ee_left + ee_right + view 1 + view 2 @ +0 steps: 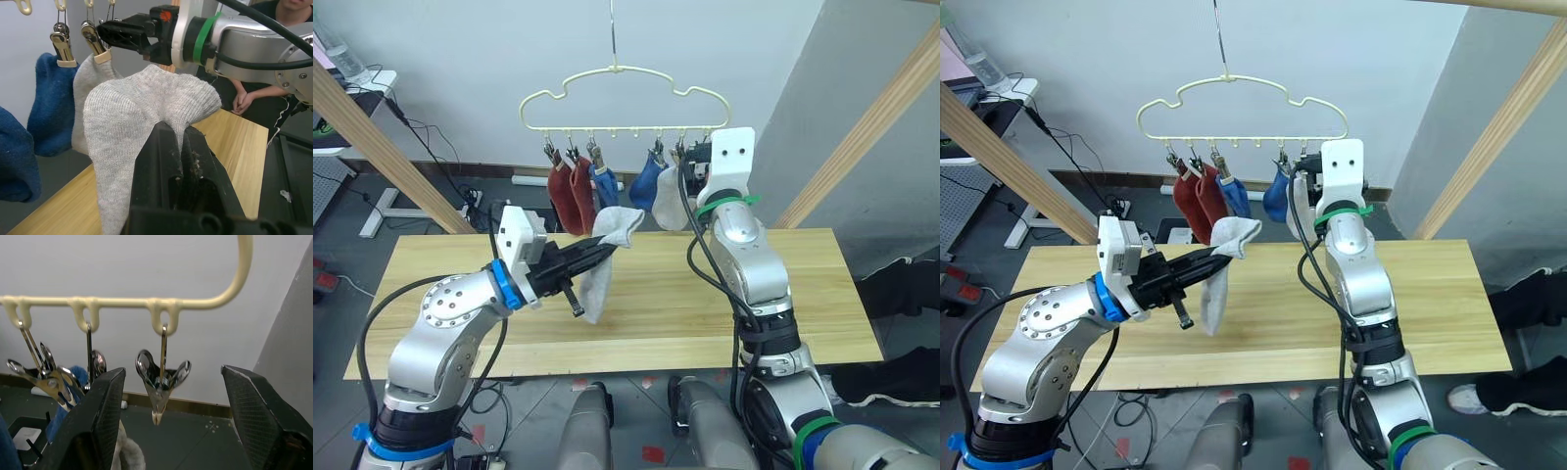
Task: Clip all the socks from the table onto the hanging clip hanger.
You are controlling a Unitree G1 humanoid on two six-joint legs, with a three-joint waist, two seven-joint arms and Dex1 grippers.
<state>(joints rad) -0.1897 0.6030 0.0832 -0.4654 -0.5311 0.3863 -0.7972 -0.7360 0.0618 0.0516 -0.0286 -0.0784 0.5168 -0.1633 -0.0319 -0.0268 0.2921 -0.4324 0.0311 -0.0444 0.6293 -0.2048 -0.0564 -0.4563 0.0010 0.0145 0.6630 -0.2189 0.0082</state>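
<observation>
While left pincer (607, 251) clamped on grey sock (603, 266), right pincer (171, 396) agape around empty clip (161, 382) (right wrist view).

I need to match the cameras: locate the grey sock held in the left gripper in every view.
Left eye view: grey sock, centre, draped off the left gripper.
Right eye view: centre-left.
Left wrist view: centre, pinched between the fingers.
Right wrist view: I cannot identify it.
Shared landmark: clip hanger.

text: none legible | labels: none | brands: none | numbers: none | signs: none
</observation>
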